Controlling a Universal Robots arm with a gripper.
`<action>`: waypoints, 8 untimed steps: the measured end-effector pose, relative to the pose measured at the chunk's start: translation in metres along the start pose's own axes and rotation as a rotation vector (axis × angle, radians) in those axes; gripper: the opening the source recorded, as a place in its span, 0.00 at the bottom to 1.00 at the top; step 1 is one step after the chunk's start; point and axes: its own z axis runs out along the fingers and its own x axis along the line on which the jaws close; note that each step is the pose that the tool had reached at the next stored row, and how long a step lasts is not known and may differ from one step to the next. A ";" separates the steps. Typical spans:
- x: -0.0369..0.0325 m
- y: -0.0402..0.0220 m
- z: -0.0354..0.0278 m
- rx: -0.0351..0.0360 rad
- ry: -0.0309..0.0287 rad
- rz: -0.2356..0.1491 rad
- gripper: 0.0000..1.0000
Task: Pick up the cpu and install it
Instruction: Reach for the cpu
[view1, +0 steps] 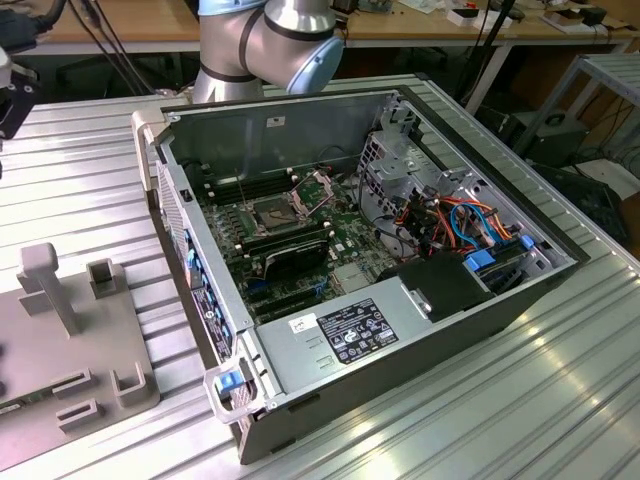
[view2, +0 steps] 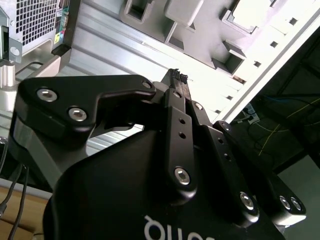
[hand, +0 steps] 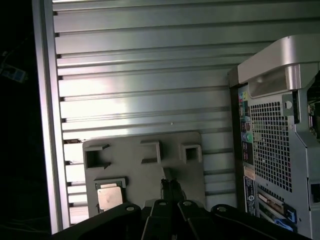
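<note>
Hanging over a grey fixture plate (hand: 145, 160), the gripper (hand: 170, 186) is seen in both wrist views with its two black fingers (view2: 176, 102) pressed together at the tips. Nothing is held between them.

The cpu (hand: 110, 197) is found on that plate, laid flat in a square pocket with its dull silver top facing up. The pocket is at the plate corner nearest the edge of the ribbed aluminium tabletop (hand: 150, 75). The cpu lies well below the fingertips and is not touched by them. Other pockets and raised holders are spread across the plate.

In the exterior view an open computer case (view1: 420, 330) is laid on its side on the tabletop, with the fixture plate at the exterior view's left of it. Inside the case the motherboard (view1: 340, 225) is exposed, and a dark square socket (view1: 275, 212) is seen on it — its metal frame appears to be lifted. The arm's base (view1: 270, 40) is placed at the far edge of the tabletop, behind the case.
</note>
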 end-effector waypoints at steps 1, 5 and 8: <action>0.0021 -0.0002 0.0000 0.0000 0.0000 0.000 0.11; 0.0032 -0.0003 0.0000 0.0000 -0.0001 0.000 0.11; 0.0033 -0.0002 -0.0001 0.0000 0.0000 0.000 0.11</action>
